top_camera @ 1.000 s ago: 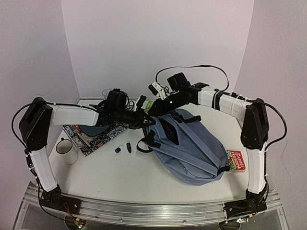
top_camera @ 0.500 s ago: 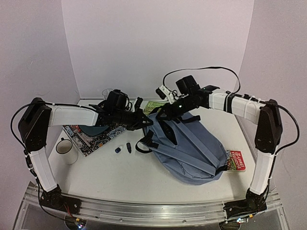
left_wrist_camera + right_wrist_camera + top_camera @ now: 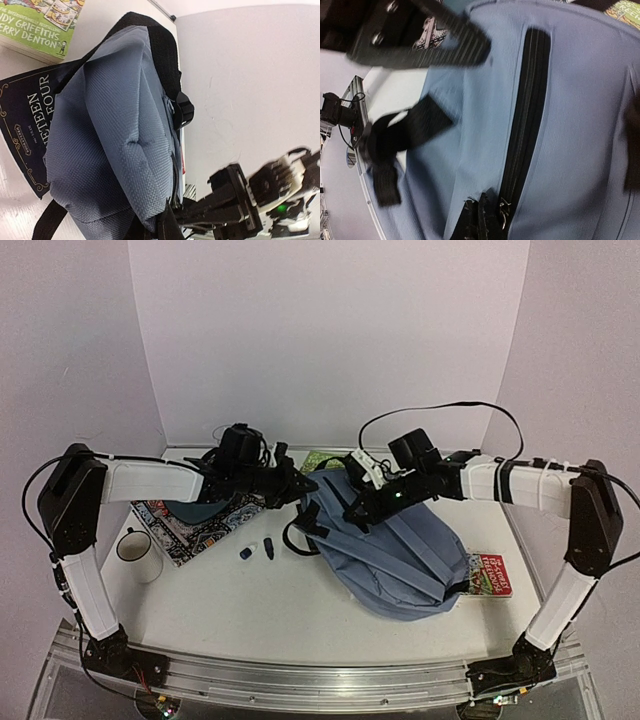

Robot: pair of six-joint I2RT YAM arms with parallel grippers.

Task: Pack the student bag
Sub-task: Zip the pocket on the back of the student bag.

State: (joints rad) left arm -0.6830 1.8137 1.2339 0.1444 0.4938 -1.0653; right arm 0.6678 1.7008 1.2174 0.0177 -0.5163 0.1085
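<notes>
On a white desk (image 3: 250,590) lies a large grey-blue student bag (image 3: 400,550), and none of its inside shows. The left gripper (image 3: 296,486) has its jaws pinched on fabric at the bag's far-left end, and the right gripper (image 3: 480,220) has its jaws pressed together at the end of the dark zipper (image 3: 525,125), though whether they hold a pull is unclear. A dark book (image 3: 25,125) pokes from under the bag, a green book (image 3: 322,458) lies just behind it, a red book (image 3: 492,575) sits at its near-right corner, and to its left are a patterned book (image 3: 190,520), a white mug (image 3: 135,550) and two small blue pieces (image 3: 256,549).
</notes>
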